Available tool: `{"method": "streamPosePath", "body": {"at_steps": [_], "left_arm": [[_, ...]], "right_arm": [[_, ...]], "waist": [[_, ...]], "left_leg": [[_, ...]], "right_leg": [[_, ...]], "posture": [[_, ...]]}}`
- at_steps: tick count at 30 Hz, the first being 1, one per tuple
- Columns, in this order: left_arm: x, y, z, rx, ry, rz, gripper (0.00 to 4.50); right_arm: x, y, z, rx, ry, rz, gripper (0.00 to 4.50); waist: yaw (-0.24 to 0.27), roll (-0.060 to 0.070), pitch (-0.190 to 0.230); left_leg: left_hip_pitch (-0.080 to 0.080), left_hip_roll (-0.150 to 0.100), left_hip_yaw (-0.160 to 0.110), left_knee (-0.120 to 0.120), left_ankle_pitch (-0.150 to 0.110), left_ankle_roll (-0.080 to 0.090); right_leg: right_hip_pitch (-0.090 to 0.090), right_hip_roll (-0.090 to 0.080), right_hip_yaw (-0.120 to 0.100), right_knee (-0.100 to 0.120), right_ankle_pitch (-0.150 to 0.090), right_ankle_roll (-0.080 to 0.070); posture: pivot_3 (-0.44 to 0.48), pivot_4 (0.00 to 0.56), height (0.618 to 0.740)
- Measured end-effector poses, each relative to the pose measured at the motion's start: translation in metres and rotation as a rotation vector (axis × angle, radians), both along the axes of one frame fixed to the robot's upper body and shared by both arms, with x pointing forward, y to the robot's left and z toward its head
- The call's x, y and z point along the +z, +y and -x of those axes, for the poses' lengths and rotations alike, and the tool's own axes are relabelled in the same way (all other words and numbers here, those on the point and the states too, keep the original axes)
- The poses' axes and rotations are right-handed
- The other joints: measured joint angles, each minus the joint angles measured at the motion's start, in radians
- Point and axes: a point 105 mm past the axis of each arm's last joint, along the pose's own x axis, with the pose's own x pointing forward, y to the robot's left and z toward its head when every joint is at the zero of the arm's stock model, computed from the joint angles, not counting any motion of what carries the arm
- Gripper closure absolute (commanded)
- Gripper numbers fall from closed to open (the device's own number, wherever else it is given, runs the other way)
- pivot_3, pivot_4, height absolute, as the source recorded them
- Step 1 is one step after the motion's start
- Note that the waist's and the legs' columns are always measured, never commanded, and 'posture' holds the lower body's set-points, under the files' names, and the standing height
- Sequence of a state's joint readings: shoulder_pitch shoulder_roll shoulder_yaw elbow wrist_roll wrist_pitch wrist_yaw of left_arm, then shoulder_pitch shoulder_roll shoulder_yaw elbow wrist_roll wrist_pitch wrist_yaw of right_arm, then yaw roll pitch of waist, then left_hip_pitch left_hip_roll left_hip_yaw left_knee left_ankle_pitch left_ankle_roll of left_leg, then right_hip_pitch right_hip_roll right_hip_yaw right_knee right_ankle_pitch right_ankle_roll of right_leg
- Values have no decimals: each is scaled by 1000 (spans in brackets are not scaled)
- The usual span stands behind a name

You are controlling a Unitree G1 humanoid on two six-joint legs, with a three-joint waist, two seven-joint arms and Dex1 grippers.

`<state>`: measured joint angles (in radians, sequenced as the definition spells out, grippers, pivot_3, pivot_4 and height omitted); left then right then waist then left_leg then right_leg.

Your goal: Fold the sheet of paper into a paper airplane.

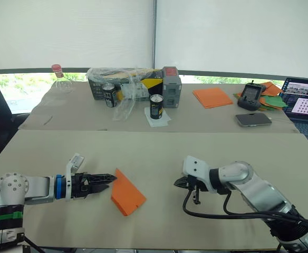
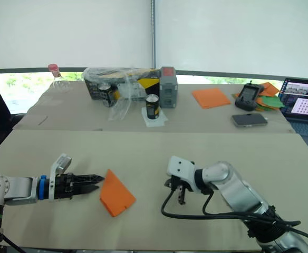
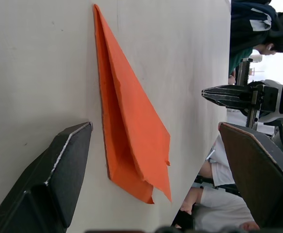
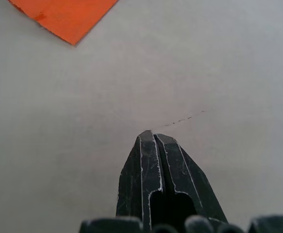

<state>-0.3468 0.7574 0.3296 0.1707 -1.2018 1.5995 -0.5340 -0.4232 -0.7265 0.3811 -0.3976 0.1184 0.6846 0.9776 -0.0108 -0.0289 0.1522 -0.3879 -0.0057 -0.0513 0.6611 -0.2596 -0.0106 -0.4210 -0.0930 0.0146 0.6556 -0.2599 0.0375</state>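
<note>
- The paper airplane (image 1: 126, 193), a folded orange wedge of creased layers, lies flat on the near worktop (image 1: 159, 153), towards its front edge and left of the middle.
- The left end effector (image 1: 111, 180) lies low over the worktop just beside the airplane's pointed end, its two black fingers apart and holding nothing.
- The right end effector (image 1: 178, 183) sits well to the right of the airplane, fingers pressed together and empty.
- On the far worktop, a cardboard box (image 1: 123, 83) wrapped in clear plastic (image 1: 123, 105) stands near the back edge; what it holds I cannot tell.
- Two dark cans (image 1: 156, 106) stand by the box, one on a white square of paper.
- Loose orange sheets (image 1: 212, 97), a handheld controller (image 1: 250, 96), a phone (image 1: 253, 119) and a laptop (image 1: 306, 104) lie towards the right end.
</note>
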Motion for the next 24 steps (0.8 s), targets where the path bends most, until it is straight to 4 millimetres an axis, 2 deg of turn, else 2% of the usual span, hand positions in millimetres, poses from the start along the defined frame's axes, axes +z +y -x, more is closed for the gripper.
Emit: {"method": "streamPosePath", "body": {"at_steps": [5,7,11,16,24], "left_arm": [[-6,-8,2,-20,41,49,1566],[-3,-10,1,-22,46,76,1566],[1,-13,0,-33,42,96,2816],[-8,-20,0,-43,77,78,4464],[-15,-27,-6,-7,103,97,4464]], "right_arm": [[-2,-1,0,-6,2,4,4500],[-2,-3,0,-13,-3,13,4500],[-2,-5,-1,-19,-9,23,4500],[-2,-5,-2,-23,-14,26,4500],[-2,-6,-3,-32,-23,29,4500]], "waist": [[-3,0,0],[-3,0,0],[-4,0,0],[-3,0,0],[3,2,-1]], "left_leg": [[0,1,0,0,0,0],[0,1,0,0,0,0],[0,0,0,0,0,0],[0,0,0,0,0,0],[1,-2,0,1,0,0]], "right_leg": [[-1,1,0,0,0,0],[-1,1,0,1,0,0],[-1,1,0,1,0,0],[-1,1,0,1,0,0],[1,-2,0,2,0,0]], "posture": [[0,150,740],[0,150,740],[0,150,740],[0,150,740],[0,150,740]]}}
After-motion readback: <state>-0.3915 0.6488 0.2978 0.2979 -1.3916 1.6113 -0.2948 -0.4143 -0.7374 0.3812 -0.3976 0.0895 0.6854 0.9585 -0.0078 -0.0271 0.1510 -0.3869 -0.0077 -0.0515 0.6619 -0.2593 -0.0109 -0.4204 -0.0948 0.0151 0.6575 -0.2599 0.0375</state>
